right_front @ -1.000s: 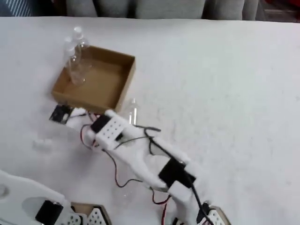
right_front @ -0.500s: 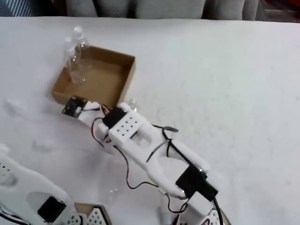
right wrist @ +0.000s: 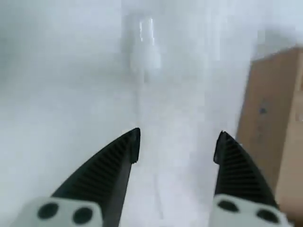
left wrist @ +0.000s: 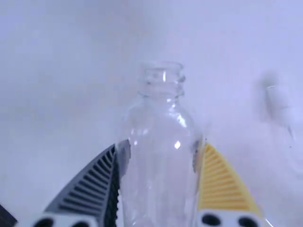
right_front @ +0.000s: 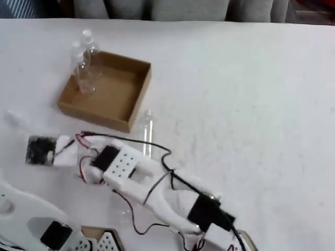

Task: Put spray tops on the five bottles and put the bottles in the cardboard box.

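Right arm (right_front: 131,172) stretched low over the bench (right_front: 251,104), beside the cardboard box (right_front: 94,111).
Two capped bottles (right_front: 82,68) stand in the box's far corner; a third bottle (right_front: 148,128) lies on the bench just outside the near wall. The right jaws are open, with a spray top (right wrist: 144,52) lying ahead, not touching them. The left jaws grip a topless bottle (left wrist: 161,109) around its body.
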Controlling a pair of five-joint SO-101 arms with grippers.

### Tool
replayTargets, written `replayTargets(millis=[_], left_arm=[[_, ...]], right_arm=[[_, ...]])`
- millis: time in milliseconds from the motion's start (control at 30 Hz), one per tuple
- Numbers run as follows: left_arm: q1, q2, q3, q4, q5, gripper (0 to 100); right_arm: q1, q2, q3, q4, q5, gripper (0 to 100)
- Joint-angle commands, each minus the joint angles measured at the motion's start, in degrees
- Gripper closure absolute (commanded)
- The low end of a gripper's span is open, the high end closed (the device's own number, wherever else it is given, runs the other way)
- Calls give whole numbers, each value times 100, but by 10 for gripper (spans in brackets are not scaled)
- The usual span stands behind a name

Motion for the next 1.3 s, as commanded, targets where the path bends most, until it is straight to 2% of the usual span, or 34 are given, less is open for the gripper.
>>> replayTargets(millis=[0,300,833,1200,1267], left_arm=[[-180,-101,-229,-220,-105,980],[-224,-92,-229,-220,-114,980],[-180,-92,-220,-220,-105,980],[-198,-92,-220,-378,-105,980],[-198,-92,-220,-378,-105,980]], right_arm=[[-84,365,-695,-171,281,776],[-224,1640,-2198,-171,308,772],[-321,3108,-3499,-154,290,776],[-418,2738,-3859,725,237,776],[-453,2695,-3859,752,44,776]])
